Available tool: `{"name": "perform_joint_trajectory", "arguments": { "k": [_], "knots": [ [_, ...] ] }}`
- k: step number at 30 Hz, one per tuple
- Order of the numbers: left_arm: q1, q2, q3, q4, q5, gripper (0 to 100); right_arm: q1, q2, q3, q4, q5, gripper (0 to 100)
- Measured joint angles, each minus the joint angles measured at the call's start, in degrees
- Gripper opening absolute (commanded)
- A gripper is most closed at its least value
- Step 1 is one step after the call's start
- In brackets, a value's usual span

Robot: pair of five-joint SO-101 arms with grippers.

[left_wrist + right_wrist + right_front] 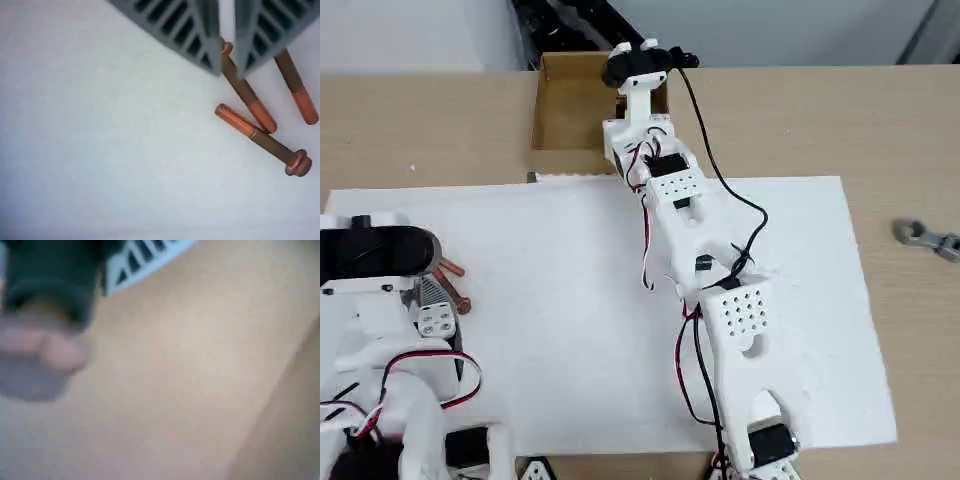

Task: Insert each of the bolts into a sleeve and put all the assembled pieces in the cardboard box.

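The left gripper (228, 67), jaws a narrow slit apart, hovers over the head end of one bolt (247, 95), with two more lying beside it at the white sheet's (570, 300) 9 o'clock edge. The right gripper (638, 65) hangs at the cardboard box (555, 120) at 12 o'clock; its grip cannot be told.

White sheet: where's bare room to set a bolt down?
Bare: the white sheet between the bolts and the right arm, and the strip between that arm and the sheet's right edge. Crowded: beside the bolts under the left gripper, and at the cardboard box, under that arm's end.
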Motion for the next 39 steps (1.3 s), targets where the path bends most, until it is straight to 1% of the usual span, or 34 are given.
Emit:
{"name": "perform_joint_trajectory", "arguments": {
  "k": [10,15,17,20,22,25,27,31,37,39],
  "knots": [
    [0.00,0.00,0.00,0.00,0.00,1,0.00,0.00,0.00,0.35,0.00,19.7],
    [0.00,0.00,0.26,0.00,0.00,2,0.00,-3.87,0.09,4.40,0.00,19.5],
    [-0.18,0.62,1.14,0.00,0.00,4,0.00,-8.26,0.09,7.74,0.00,19.4],
    [-0.62,5.63,1.58,0.00,0.00,5,0.00,-15.74,0.00,14.42,0.00,17.9],
    [-0.62,10.90,1.05,0.00,0.00,5,0.00,-20.57,0.00,19.60,0.00,12.0],
    [-0.62,19.25,-2.11,0.00,0.00,5,0.26,-27.34,0.00,27.69,0.00,0.0],
    [-0.62,23.74,-5.63,0.00,0.97,5,0.53,-31.12,0.00,32.53,0.00,2.4],
    [-0.62,31.82,-11.52,0.09,3.25,5,0.62,-37.36,0.00,41.05,0.00,2.4],
    [-0.62,45.01,-16.00,0.88,10.20,5,0.62,-45.80,0.00,56.53,0.00,2.4],
    [-1.85,50.37,-17.41,1.05,12.84,7,0.62,-48.53,0.00,61.63,0.00,2.4]
  ]
}}
